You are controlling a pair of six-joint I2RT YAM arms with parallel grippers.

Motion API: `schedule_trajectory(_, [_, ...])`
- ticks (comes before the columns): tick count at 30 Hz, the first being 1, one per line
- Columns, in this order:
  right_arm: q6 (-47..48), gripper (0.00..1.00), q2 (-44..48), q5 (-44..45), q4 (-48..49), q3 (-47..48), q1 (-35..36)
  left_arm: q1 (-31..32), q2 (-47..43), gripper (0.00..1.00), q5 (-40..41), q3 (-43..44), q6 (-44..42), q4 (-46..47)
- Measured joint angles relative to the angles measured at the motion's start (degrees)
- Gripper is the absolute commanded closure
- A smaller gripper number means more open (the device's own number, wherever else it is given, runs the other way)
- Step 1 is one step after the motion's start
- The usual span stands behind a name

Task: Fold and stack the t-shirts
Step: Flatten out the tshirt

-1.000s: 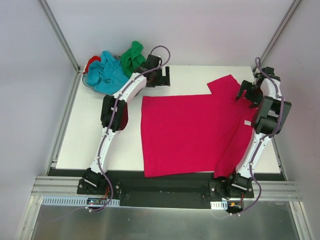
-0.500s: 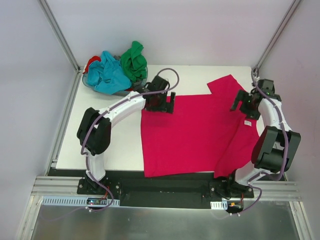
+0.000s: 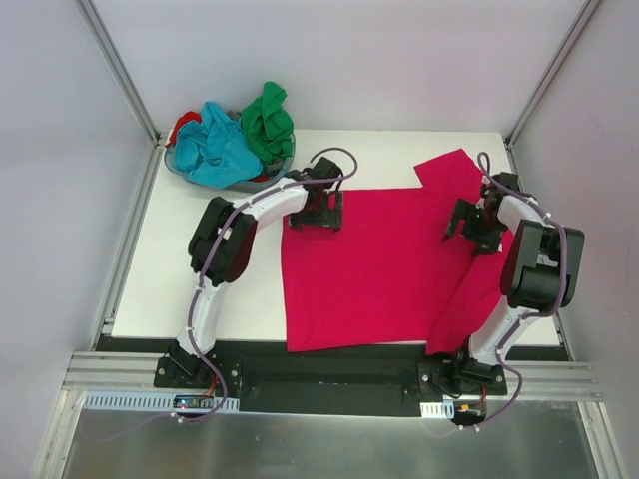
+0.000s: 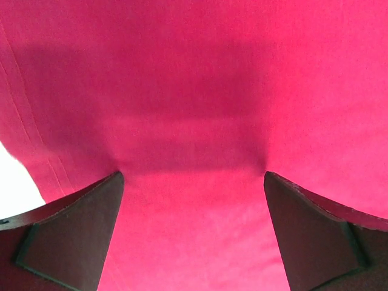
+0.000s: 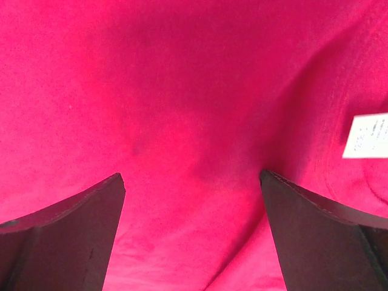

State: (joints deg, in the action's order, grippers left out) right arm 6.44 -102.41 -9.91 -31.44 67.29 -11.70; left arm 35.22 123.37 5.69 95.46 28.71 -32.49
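Observation:
The crimson-pink t-shirt (image 3: 384, 264) lies spread on the white table, its right side hanging over the front edge. My left gripper (image 3: 318, 212) is open, tips pressed down on the shirt's far left corner; the left wrist view shows cloth (image 4: 194, 121) between the spread fingers (image 4: 73, 236). My right gripper (image 3: 469, 225) is open, down on the shirt's right part near the collar; the right wrist view shows cloth (image 5: 182, 121) and the white neck label (image 5: 367, 136). The turquoise-blue t-shirt (image 3: 215, 148), green t-shirt (image 3: 266, 118) and a bit of red t-shirt (image 3: 183, 124) are piled at the back left.
The pile sits in a small grey basket (image 3: 176, 166) at the table's back left corner. Metal frame posts (image 3: 120, 70) rise at both back corners. The black base rail (image 3: 319, 374) runs along the table's near edge.
The left gripper has come down onto the crimson-pink shirt. The left moved toward the front edge, to the far left corner; the right moved left and toward the front edge, toward the collar.

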Motion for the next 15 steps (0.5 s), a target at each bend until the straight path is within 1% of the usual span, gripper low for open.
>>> schedule_trajectory(7, [0.11,0.04,-6.01,-0.28,-0.7,6.71,-0.02,-4.33,10.47,0.01,-0.26,16.98,-3.15,-4.11])
schedule_trajectory(11, [0.46,0.04,-10.16,-0.63,-1.92,12.68,-0.02,-6.64,15.74,0.01,-1.7,26.12,-5.42,-5.01])
schedule_trajectory(15, [1.16,0.04,-12.57,-0.94,-2.43,16.15,-0.04,-7.93,20.61,0.01,-3.76,34.73,-7.04,-5.77])
